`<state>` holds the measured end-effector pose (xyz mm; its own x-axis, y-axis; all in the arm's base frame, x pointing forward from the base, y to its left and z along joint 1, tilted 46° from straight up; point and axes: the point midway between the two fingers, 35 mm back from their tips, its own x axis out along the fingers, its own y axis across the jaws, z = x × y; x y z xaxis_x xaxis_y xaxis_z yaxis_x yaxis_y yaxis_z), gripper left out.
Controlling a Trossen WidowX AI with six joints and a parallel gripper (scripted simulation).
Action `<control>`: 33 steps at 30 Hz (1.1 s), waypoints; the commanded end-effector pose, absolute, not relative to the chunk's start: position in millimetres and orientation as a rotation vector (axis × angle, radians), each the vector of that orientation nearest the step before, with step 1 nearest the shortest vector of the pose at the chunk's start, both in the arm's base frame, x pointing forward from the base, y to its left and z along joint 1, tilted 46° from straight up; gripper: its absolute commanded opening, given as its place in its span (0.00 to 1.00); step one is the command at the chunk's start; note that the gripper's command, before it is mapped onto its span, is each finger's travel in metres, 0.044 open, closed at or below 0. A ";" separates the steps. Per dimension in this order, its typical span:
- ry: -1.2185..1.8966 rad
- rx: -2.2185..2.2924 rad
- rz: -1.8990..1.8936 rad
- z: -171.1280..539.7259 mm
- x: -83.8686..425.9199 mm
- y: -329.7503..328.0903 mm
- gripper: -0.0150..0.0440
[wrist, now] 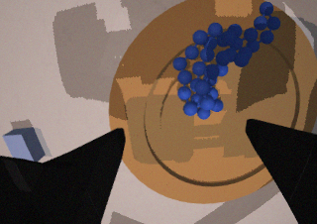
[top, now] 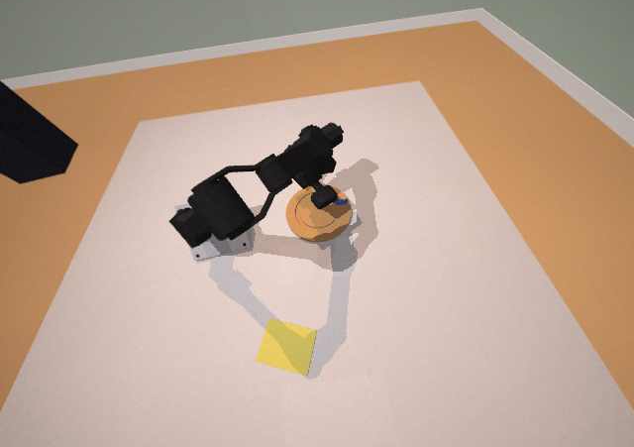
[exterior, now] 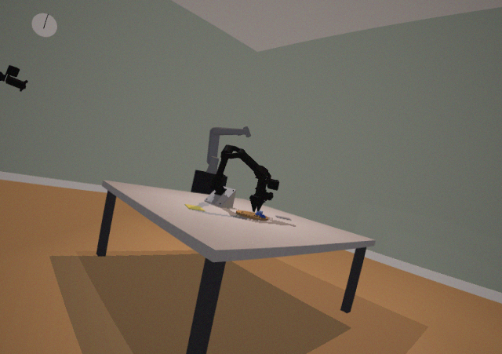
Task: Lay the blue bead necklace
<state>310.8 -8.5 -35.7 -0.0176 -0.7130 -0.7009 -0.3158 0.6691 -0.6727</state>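
Note:
The round orange-brown bead board (top: 293, 219) (exterior: 244, 213) (wrist: 210, 194) lies on the table, with a thin circular groove. The blue bead necklace (top: 341, 202) (exterior: 260, 214) (wrist: 229, 40) lies bunched on the board's upper part in the wrist view. One clump of beads lies inside the groove's circle; the other end runs across it towards the upper right rim. The groove's lower arc is bare. My gripper (wrist: 186, 131) (exterior: 255, 209) (top: 323, 199) is open and empty, low over the board, its fingertips just below the bead clump in the wrist view. The groove beneath the beads is hidden.
A yellow square pad (top: 287, 346) (exterior: 194, 207) lies on the table, apart from the board. A small pale-blue block (wrist: 24, 145) stands left of the board in the wrist view. A flat grey piece (exterior: 283, 217) lies beyond the board in the exterior view.

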 end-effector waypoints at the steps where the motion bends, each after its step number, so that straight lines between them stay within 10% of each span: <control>1: 1.614 -0.861 -0.383 -33.5 312.3 -7.0 0.96; 5: 1.667 -0.999 -0.236 -17.1 330.7 -1.9 0.78; 33: 1.680 -1.053 -0.173 -22.9 339.6 -13.2 0.78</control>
